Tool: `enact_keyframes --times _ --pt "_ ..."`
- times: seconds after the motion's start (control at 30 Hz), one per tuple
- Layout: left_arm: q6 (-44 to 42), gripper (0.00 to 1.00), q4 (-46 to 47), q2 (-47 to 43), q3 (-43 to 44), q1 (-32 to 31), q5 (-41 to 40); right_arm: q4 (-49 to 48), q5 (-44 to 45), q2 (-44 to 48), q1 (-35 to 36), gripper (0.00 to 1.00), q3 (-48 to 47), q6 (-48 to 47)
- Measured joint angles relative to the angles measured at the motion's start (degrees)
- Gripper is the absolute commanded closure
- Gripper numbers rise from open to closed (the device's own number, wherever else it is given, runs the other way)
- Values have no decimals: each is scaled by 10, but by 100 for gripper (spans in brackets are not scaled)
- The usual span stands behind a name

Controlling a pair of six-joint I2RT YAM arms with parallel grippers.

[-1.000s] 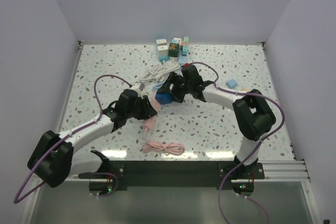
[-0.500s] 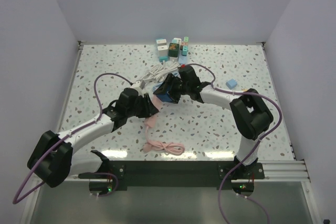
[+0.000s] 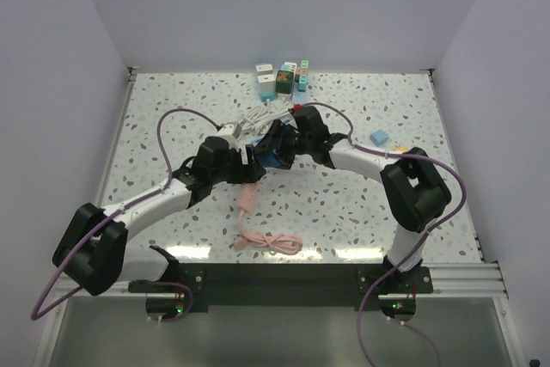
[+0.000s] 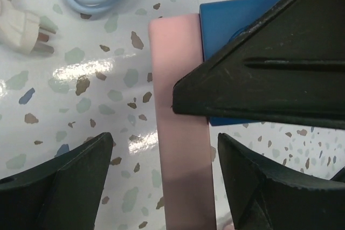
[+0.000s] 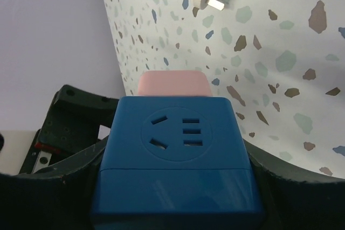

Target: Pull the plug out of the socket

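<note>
We are holding the right gripper [image 5: 175, 187] clamped on the blue socket [image 5: 175, 133], with the pink plug [image 4: 180, 133] apparently seated against the socket's side and the left gripper [image 4: 164, 149] spread apart around it, risking an off-centre pinch that slips off.

The socket [image 3: 273, 155] sits mid-table [image 3: 172, 109] in the right gripper [image 5: 175, 154], with the plug [image 4: 180, 133] against its left side, between the left gripper's [image 4: 164, 144] parted fingers. The cord [image 3: 268, 242] lies coiled nearer the front edge. A cable [image 3: 258, 116] lies just behind the socket, adapters [image 3: 282, 79] stand at the far edge, and a block [image 3: 378, 137] lies well to the right.
</note>
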State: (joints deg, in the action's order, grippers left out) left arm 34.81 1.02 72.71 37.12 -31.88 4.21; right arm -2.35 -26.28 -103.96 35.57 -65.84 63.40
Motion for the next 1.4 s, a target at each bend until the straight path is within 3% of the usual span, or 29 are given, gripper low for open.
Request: enact_keyframes --times 0.03,0.07,0.13,0.17,0.23,0.27,0.37,0.6,0.7,0.8,0.9,0.93,0.97,1.07,1.4 --pt "-5 23 5 13 7 1 5 1 -4 2 0 100 -1 0" --pt "-11 38 10 25 11 2 14 2 -5 2 0 100 -2 -1" --pt "-16 58 18 42 18 3 31 10 -5 2 0 100 -7 -4" --pt "-18 77 23 49 22 3 42 13 -5 2 0 98 -9 -5" --pt "-16 93 28 60 28 3 51 21 -5 4 0 83 -12 -7" --pt "-16 100 31 64 31 6 59 21 -3 5 0 60 -14 -7" --pt "-15 100 34 65 31 6 61 25 -2 6 -1 25 -16 -9" --pt "1 100 42 56 22 6 60 19 3 20 1 16 -12 -3" --pt "12 100 47 49 16 7 56 18 12 30 1 17 -7 2" --pt "18 100 47 44 14 8 50 19 22 39 0 31 -1 6" --pt "21 100 42 37 14 9 40 12 28 45 0 53 10 13" --pt "21 100 40 36 14 9 40 9 28 46 0 70 13 16" --pt "21 100 38 35 14 9 40 5 29 47 0 79 16 17" --pt "21 100 35 35 13 9 40 -5 30 48 0 100 24 22" --pt "33 100 93 55 10 24 115 -25 -5 105 -38 100 77 22"
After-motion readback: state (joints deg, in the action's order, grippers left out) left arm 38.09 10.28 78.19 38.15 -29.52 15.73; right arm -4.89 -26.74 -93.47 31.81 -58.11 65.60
